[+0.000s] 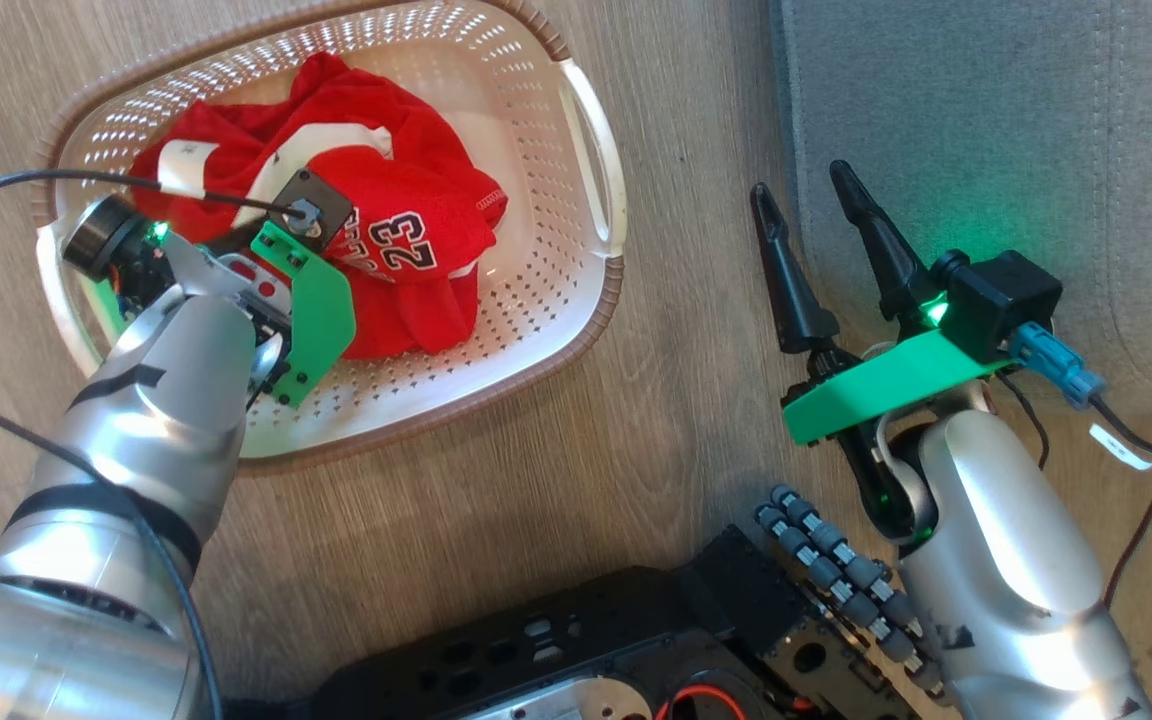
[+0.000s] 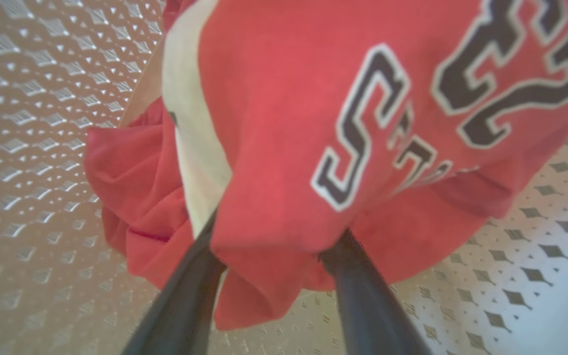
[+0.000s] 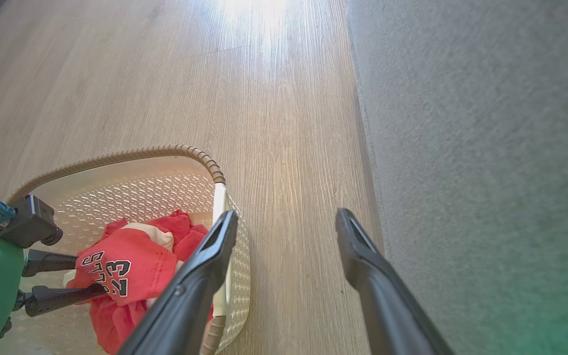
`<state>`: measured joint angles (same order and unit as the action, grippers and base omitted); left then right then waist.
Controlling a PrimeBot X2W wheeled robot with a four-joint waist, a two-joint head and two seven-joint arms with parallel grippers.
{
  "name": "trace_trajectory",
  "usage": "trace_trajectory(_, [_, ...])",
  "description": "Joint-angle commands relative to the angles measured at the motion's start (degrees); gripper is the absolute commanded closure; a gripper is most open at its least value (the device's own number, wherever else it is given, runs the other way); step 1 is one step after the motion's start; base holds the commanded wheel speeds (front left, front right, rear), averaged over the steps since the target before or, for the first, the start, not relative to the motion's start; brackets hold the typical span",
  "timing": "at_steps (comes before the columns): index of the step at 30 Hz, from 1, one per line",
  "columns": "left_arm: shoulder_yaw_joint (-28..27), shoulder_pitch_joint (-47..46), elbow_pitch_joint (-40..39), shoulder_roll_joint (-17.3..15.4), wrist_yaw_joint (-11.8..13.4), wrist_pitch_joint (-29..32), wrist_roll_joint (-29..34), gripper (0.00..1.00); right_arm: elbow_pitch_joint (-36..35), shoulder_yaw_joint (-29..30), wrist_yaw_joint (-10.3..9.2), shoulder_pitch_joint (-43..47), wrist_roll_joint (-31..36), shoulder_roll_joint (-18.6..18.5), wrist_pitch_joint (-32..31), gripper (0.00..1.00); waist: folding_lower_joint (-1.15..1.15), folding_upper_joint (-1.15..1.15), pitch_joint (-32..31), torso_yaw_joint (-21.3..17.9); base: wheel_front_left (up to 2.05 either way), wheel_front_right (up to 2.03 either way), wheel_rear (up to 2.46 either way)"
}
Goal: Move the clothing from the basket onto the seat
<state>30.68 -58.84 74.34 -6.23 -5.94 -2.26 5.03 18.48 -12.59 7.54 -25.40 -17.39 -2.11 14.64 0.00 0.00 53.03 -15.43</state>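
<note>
As my left gripper is hanging inside the basket, its spread fingers are straddling a fold of the Bulls jersey bunched inside, not yet clenching; my right gripper is hovering released and empty outside the basket, on its seat side

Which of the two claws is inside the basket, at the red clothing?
The left claw: its fingers straddle the jersey in the basket. The right claw hangs over floor beside the seat.
</note>
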Motion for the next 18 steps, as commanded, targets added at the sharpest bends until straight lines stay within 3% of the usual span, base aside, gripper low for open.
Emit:
trace_trajectory(1, [-0.6, 0.9, -0.4, -1.1, -0.2, 0.1, -0.2, 1.0, 0.0, 1.0, -0.05, 3.1, -0.4, -0.8, 0.4, 0.0, 0.0, 0.0, 0.0, 0.0, 0.0, 0.0, 0.0])
trace_trajectory(12, [-0.1, 1.1, -0.4, -0.8, -1.0, -1.6, -2.4, 1.0, 1.4, 1.0, -0.05, 1.2, 0.5, -0.8, 0.4, 0.0, 0.0, 0.0, -2.5, 1.2, 0.0, 0.0, 0.0])
trace_trajectory(18, [-0.1, 2.3, -0.4, 1.2, -1.2, -5.2, -4.3, 1.0, 3.8, 2.5, -0.05, 0.4, 2.7, -0.8, 0.4, 0.0, 0.0, 0.0, -8.1, 4.8, 0.0, 0.0, 0.0])
